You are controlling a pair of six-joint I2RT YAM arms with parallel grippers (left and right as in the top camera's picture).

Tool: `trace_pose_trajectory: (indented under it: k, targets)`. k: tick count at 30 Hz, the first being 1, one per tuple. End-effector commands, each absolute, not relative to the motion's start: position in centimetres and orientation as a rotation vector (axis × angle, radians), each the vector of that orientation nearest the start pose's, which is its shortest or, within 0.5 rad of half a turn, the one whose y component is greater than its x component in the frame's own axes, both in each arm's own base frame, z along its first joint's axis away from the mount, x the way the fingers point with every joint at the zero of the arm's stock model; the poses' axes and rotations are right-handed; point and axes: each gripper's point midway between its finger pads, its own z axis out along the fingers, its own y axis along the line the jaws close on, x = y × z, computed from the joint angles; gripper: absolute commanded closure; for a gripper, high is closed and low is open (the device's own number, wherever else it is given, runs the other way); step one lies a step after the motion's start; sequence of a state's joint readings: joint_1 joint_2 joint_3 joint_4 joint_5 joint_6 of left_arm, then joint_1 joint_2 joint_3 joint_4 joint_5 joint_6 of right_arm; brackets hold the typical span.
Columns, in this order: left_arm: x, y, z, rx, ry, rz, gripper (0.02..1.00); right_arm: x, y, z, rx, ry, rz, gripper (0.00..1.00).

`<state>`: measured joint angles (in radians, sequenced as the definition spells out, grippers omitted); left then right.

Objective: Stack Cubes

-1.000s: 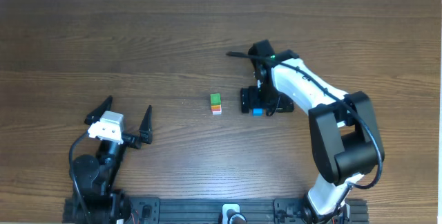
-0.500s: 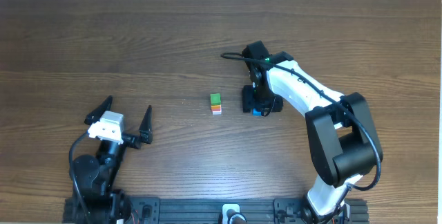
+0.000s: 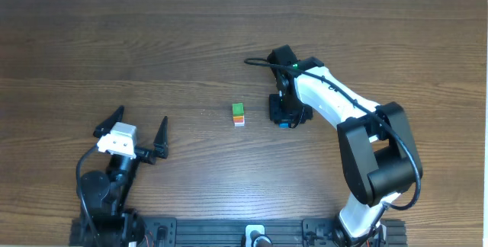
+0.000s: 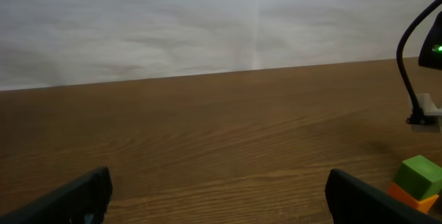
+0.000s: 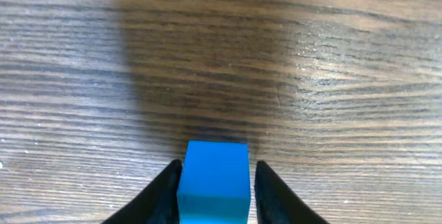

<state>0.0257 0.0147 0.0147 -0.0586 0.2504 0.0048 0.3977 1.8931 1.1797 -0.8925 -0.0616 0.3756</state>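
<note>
While the right gripper (image 5: 215,191) is closing on a small blue plastic cube (image 5: 214,180), fingers at two opposite faces, its arm sits over the brown wood-grain table (image 3: 114,33) right of centre. Top view puts that gripper (image 3: 284,117) pointing down, with the blue cube (image 3: 284,124) showing at its tip. The cube rests on the table; the wrist view shows a dark shadow on the wood past it. The stack sits near table centre: small green cube (image 3: 239,109) on top of a small orange cube (image 3: 239,117), with a pinkish-white one below, edges roughly lined up. It's to the left of the blue cube, near but apart, with bare wood between. Left wrist view shows the stack's top pair, green cube (image 4: 420,174) over orange cube (image 4: 407,196). Left gripper (image 3: 142,115) is spread wide with nothing between its fingers, parked near its base at the table's lower left, well apart from the stack.
</note>
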Motion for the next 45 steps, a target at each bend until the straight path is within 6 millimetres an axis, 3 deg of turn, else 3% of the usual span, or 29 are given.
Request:
trace_pose_trajectory:
  k: [1,5,13,17,21,28,33,35,45]
  targets:
    - [24.3,-3.4,16.2,0.179,1.615,-0.156,0.02,29.2,13.4,1.2,-0.023,3.168,0.071,0.741]
    - [24.3,-3.4,16.2,0.179,1.615,-0.156,0.018,29.2,13.4,1.2,-0.023,3.167,0.071,0.779]
    - [24.3,-3.4,16.2,0.179,1.615,-0.156,0.018,29.4,13.3,1.3,-0.019,3.16,0.069,0.947]
    - [24.3,-3.4,16.2,0.179,1.615,-0.156,0.018,29.8,13.2,2.2,-0.01,3.137,0.07,0.989]
    - [24.3,-3.4,16.2,0.179,1.615,-0.156,0.018,30.5,13.0,4.9,-0.015,3.092,0.06,0.991]
    - [24.3,-3.4,16.2,0.178,1.615,-0.155,0.023,31.4,13.9,11.7,-0.121,3.033,0.003,0.989]
    - [24.3,-3.4,16.2,0.178,1.615,-0.155,0.018,31.4,17.1,16.8,-0.228,2.956,0.021,0.989]
    - [24.3,-3.4,16.2,0.179,1.615,-0.156,0.02,31.1,18.1,17.8,-0.235,2.938,0.024,0.989]
    - [24.3,-3.4,16.2,0.178,1.615,-0.155,0.018,27.9,22.5,15.5,-0.293,3.016,-0.008,0.989]
